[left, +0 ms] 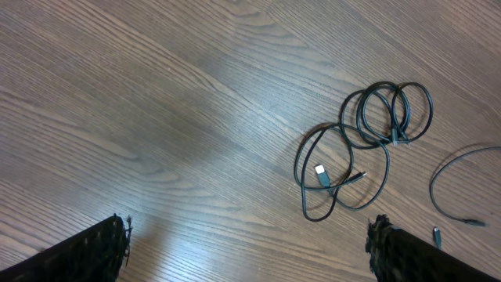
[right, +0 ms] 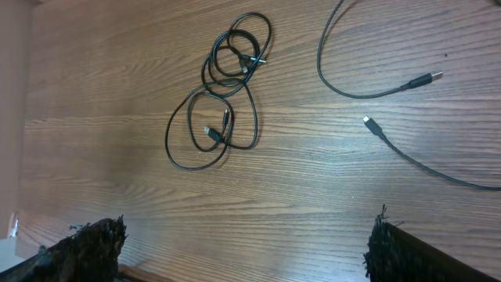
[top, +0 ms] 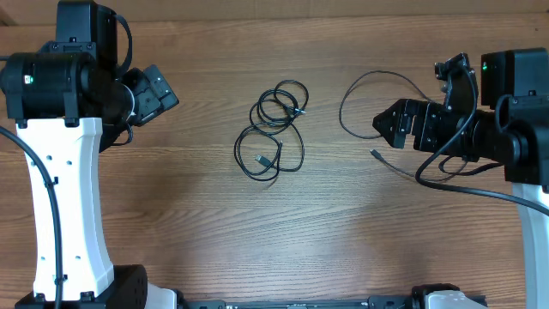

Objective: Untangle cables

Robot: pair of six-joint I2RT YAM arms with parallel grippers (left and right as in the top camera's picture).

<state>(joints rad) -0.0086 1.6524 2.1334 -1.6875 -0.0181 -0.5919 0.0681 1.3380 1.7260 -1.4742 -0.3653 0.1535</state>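
Black thin cords in a tangled bundle [top: 273, 133] lie mid-frame on the brown wood-grain bench [top: 214, 232]. In overhead its long axis runs from upper right to lower left. The arms stand about equally far off, one on each side, with a loose strand between the bundle and the right arm.

- Left fingers [left: 94, 251]: spread wide, empty. The bundle is ahead of them, toward the right-hand finger.
- Right fingers [right: 407, 251]: likewise wide, empty.
- Loose black strands [top: 341, 112]: curve just beside the right arm, one plug end [right: 427, 78] lying free.

Judgement: the right arm suits the strands, the left the bundle.
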